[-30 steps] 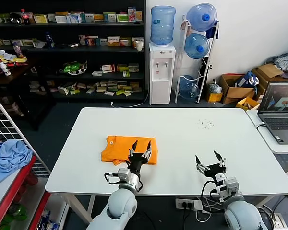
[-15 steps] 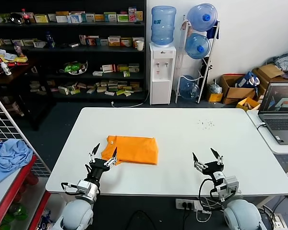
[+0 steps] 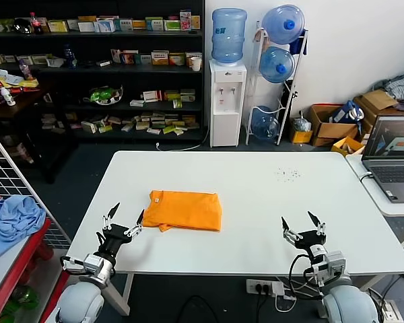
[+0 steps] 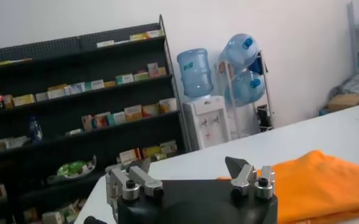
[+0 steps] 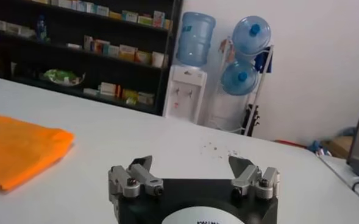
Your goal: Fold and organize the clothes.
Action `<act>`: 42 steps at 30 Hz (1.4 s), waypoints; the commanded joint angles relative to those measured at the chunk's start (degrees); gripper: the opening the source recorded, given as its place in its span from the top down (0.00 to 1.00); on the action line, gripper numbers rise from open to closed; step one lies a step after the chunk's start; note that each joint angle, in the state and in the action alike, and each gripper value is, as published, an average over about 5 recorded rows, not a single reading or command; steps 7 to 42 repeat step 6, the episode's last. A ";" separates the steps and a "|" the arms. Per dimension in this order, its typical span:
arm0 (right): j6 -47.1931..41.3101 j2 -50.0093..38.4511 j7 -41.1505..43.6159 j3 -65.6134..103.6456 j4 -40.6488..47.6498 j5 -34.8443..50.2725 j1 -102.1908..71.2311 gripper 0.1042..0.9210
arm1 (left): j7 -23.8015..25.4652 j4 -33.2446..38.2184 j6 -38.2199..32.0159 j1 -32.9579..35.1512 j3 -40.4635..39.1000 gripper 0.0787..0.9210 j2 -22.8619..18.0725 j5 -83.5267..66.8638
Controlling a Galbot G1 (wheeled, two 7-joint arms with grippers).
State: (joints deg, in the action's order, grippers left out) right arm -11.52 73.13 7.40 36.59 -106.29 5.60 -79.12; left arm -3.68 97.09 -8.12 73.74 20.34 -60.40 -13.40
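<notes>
The orange T-shirt (image 3: 185, 210) lies folded into a flat rectangle on the white table (image 3: 256, 195), left of the middle; no lettering shows. It also shows in the left wrist view (image 4: 319, 182) and the right wrist view (image 5: 17, 149). My left gripper (image 3: 123, 219) is open and empty at the table's front left corner, just left of the shirt and apart from it. My right gripper (image 3: 303, 225) is open and empty near the front edge at the right, far from the shirt. In the wrist views the left gripper (image 4: 188, 167) and the right gripper (image 5: 191, 164) hold nothing.
A light blue cloth (image 3: 12, 222) lies on a red cart at the far left beside a wire rack. A laptop (image 3: 392, 156) stands on a side table at the right. Small dark specks (image 3: 287, 174) dot the table's far right part.
My left gripper has drawn back from over the shirt's front edge to the front left corner of the table. My right gripper stayed almost in place. The shirt stays folded.
</notes>
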 commanded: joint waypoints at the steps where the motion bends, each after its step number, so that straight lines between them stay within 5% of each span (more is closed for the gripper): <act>1: -2.82 3.60 2.40 3.68 -2.56 -3.28 -0.54 0.12 | 2.43 0.50 2.28 1.04 3.25 0.12 1.05 1.55; 42: -3.46 3.70 2.24 3.58 -3.50 -3.22 -0.42 0.12 | 2.45 0.85 2.60 0.76 3.48 0.12 0.78 1.67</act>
